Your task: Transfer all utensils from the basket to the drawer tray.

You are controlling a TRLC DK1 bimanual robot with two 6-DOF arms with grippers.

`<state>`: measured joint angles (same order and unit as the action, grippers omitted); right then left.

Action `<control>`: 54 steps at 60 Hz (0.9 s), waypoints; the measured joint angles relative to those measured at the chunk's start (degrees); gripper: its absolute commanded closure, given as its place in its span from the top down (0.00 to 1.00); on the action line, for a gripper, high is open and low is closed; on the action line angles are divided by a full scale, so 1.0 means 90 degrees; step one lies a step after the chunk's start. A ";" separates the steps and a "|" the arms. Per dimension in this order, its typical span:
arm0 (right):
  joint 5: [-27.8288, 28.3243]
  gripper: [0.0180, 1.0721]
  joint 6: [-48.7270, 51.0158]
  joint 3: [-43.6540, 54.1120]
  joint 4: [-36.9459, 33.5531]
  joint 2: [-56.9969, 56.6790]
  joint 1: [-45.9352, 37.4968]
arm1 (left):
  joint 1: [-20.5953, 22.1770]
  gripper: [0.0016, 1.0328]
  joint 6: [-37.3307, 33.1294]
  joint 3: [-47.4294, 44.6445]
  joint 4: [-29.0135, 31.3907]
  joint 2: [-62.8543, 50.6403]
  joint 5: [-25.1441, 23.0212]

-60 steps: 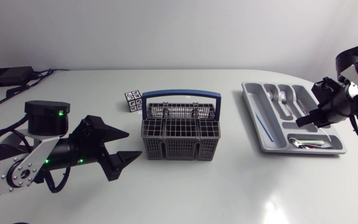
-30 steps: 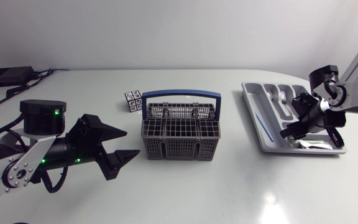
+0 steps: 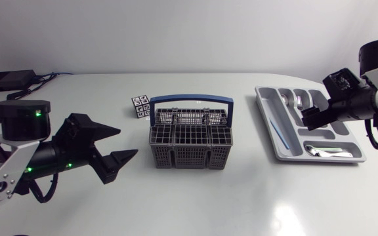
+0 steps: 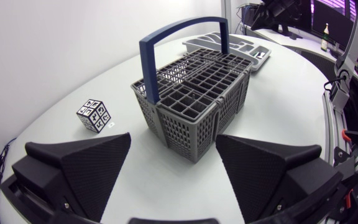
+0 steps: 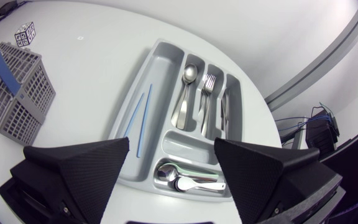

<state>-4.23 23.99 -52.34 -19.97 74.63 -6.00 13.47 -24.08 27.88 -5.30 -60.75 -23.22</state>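
Currently, both claws are empty. The left gripper is spread wide, just beside the near wall of the basket and level with it. It touches nothing. The right gripper is equally wide open and hangs over the drawer tray, gripping nothing.

Utensil location: a large spoon, a fork and a knife lie in the tray's lengthwise slots. Small spoons are stacked in the crosswise compartment, and two blue sticks lie in the long side slot. No utensil shows above the basket's cells in the head view or the left wrist view. The cells are deep, so you cannot rule out a piece lying low.

Hazards to anticipate:

1. Premature completion. A short utensil hidden in a cell would be missed if you judge from the basket's rim alone.
2. Basket displacement. The basket looks light. Driving the left gripper forward at its present height would probably push or tip it rather than enter a cell.
3. Handle snag. The blue handle arches over the cells, and a descent from directly above may catch it.
4. Tray disturbance. Lowering the open right gripper here could scatter the sorted pieces or shift the tray.
5. Arm conflict. Sending both arms to the basket together risks contact between them.
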 measured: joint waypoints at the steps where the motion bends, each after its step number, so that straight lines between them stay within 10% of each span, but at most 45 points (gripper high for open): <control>1: 0.0007 0.96 -0.0024 0.0010 0.0000 -0.0078 0.0012 | -0.0012 0.93 0.0000 0.0000 0.0044 0.0058 0.0027; 28: 0.0095 0.96 -0.0668 0.1103 0.0277 -0.2059 0.0678 | -0.1207 0.95 0.0005 -0.0005 0.0678 0.1812 0.0311; 54: -0.0034 0.96 -0.0687 0.2324 0.0432 -0.4216 0.0741 | -0.1328 0.95 0.0333 -0.0636 0.1037 0.3929 0.1100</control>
<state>-4.54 17.80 -31.42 -16.08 36.69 0.67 1.52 -21.08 22.15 4.03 -25.39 -13.32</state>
